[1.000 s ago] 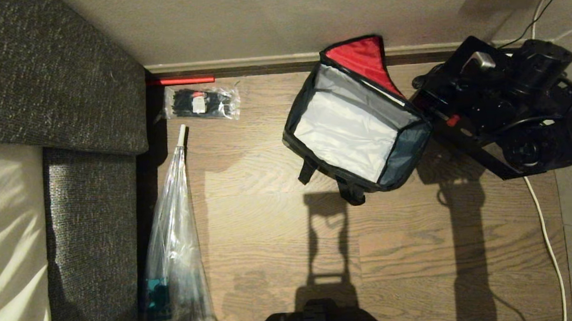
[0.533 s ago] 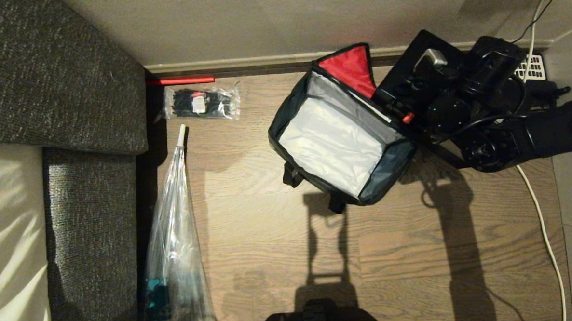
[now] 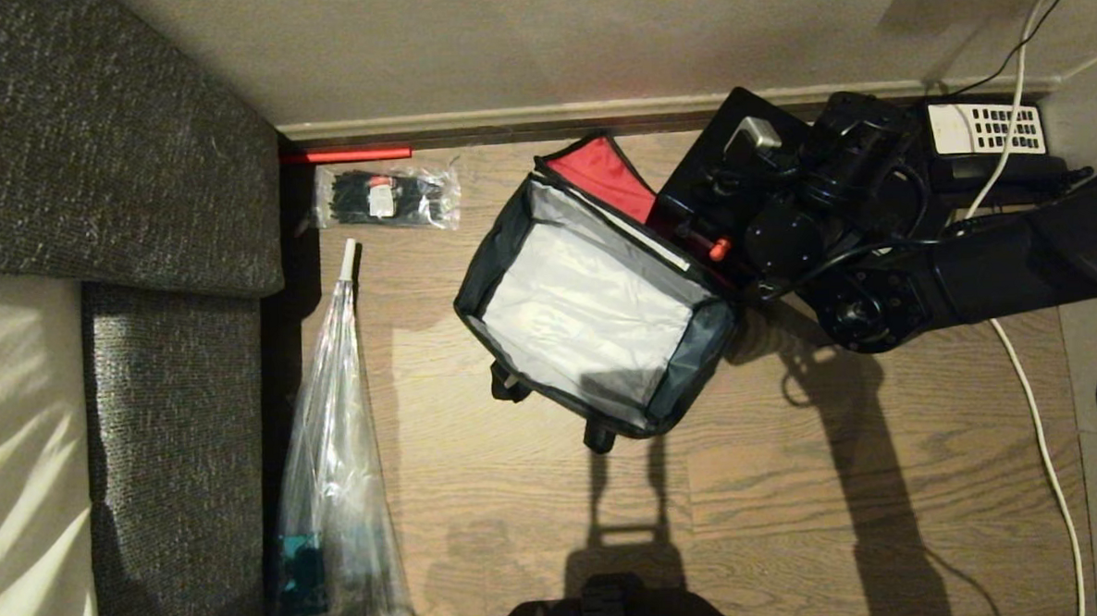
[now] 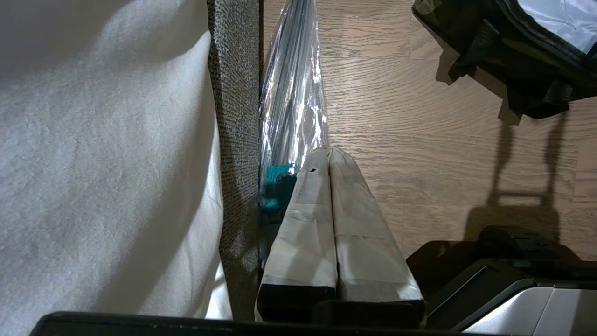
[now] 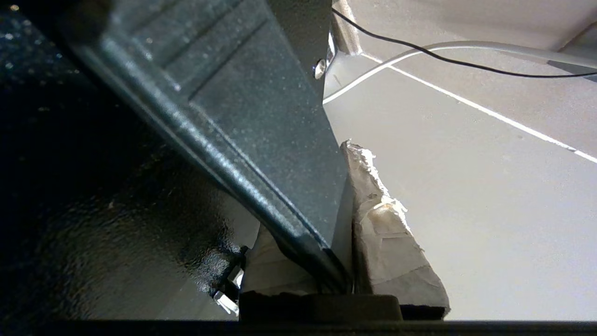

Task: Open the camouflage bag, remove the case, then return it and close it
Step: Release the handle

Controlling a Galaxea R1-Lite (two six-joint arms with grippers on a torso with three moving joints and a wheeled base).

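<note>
One arm works as I hold the case clamped edgewise in the right gripper fingers, just right of the open camouflage bag on the floor, its long axis matching the bag's mouth; left gripper fingers together, parked.

Head view dim, warm-toned; long hard shadows across wooden floor, lower centre and right. Glare on clear plastic bag. Right wrist view: near surfaces dark, blurred.
</note>
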